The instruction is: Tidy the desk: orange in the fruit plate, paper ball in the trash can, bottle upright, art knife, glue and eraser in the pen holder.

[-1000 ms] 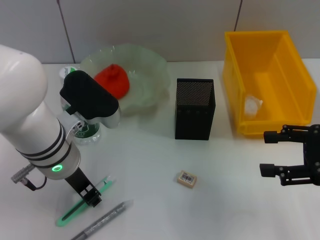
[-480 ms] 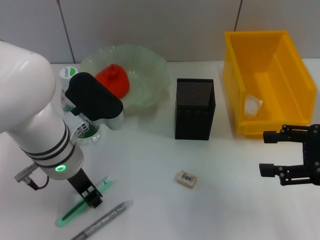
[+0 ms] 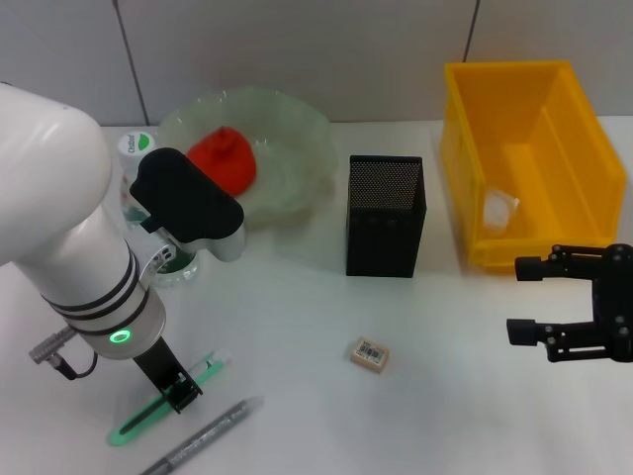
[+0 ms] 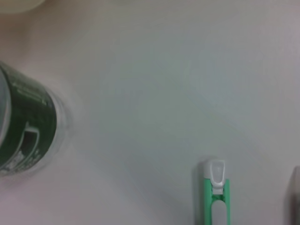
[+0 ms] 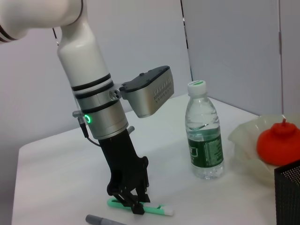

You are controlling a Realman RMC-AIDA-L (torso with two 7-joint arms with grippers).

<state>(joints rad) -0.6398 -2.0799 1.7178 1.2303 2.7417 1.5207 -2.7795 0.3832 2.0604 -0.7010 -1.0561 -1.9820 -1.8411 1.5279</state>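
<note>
My left gripper [image 3: 179, 392] [image 5: 132, 204] is down on the table, right at a slim green tool with a white tip [image 3: 146, 416] [image 4: 215, 197] [image 5: 154, 209]. A grey pen-shaped tool [image 3: 205, 432] lies beside it; I cannot tell which is the art knife and which the glue. The eraser [image 3: 369, 353] lies in front of the black mesh pen holder [image 3: 386, 216]. Partly behind my left arm, the bottle [image 3: 135, 146] [image 5: 204, 140] stands upright. The orange [image 3: 224, 158] sits in the green fruit plate [image 3: 297, 129]. The paper ball [image 3: 499, 210] is in the yellow trash can [image 3: 465, 168]. My right gripper [image 3: 522, 298] hovers open, holding nothing.
My bulky left arm [image 3: 69, 257] covers the table's left side. The trash can stands close behind the right gripper. Bare white table lies between the eraser and the right gripper.
The left gripper has closed a little more over the green tool. The right gripper has drifted slightly to the left. No object has moved.
</note>
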